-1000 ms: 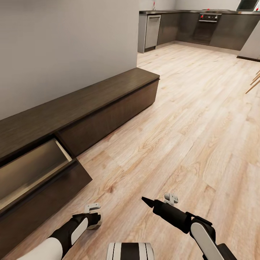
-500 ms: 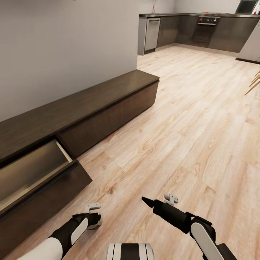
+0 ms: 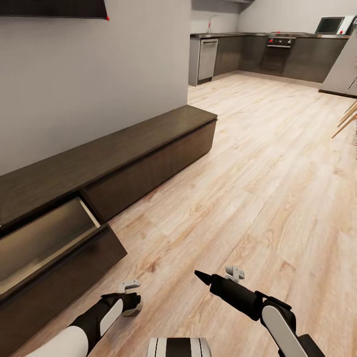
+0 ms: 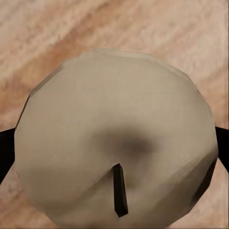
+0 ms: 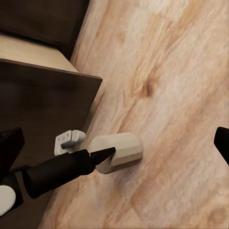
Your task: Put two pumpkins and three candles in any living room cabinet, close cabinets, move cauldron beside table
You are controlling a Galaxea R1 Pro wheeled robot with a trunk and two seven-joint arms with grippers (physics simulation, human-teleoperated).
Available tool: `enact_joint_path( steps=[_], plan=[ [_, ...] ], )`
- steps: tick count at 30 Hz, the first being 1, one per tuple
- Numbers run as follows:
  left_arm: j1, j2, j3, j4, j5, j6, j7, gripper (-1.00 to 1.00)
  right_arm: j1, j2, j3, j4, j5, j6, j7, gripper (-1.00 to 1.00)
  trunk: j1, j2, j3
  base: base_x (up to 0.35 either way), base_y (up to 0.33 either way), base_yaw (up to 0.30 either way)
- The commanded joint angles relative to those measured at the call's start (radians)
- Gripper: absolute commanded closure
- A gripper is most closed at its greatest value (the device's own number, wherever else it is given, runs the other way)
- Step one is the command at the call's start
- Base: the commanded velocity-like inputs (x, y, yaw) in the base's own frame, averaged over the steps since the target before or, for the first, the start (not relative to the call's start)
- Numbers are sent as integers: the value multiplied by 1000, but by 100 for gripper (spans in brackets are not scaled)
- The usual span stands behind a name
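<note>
The left gripper (image 3: pixel 130 303) hangs low over the floor (image 3: pixel 258 168), with its fingers (image 5: pixel 98 159) clenched on a candle (image 4: pixel 114 143). In the left wrist view the candle's pale round end face, wick showing, lies square to the camera, with dark finger edges at both sides. In the right wrist view it appears as a short cylinder held roughly level with the floor, so its long axis runs along the gripper's reach, not upright.

The cabinet (image 3: pixel 148 148) runs along the wall to the robot's left. One drawer (image 3: pixel 44 238) near the left arm stands pulled out, its tan interior showing no contents in the part that can be seen. The drawer lies just to the left of the held candle and somewhat above it, so the left arm is plainly the nearer one. The coming move looks like an upward tilt of the head while both arms keep their pose, the candle still short of the dark drawer front, which the candle would have to pass over before release.

The right gripper (image 3: pixel 218 277) reaches forward over bare floor, well apart from the cabinet. One dark finger tip points ahead in the head view, and in its own wrist view the tips sit at opposite edges, so it appears spread and empty, though the view is partial.
</note>
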Motion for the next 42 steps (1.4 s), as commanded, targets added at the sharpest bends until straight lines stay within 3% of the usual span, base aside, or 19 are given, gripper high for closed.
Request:
enact_joint_path(
  steps=[1,11,32,42],
  plan=[
    [0,-1,-8,-2,7,5,8,100,-1,-1,1,-1,-5,2,-4,-100,-1,0,3,0,0,0],
    [-1,-8,-8,-3,8,37,7,100,-1,-1,0,-1,-7,4,-5,-100,-5,2,42,0,0,0],
    [0,-8,-8,-5,7,39,5,100,-1,-1,-1,1,-15,2,-4,-100,-15,7,123,-13,0,-1],
    [0,-8,-8,-18,7,39,5,100,-1,-1,-2,2,-13,2,-4,-100,-19,10,168,-124,5,-186]
  ],
)
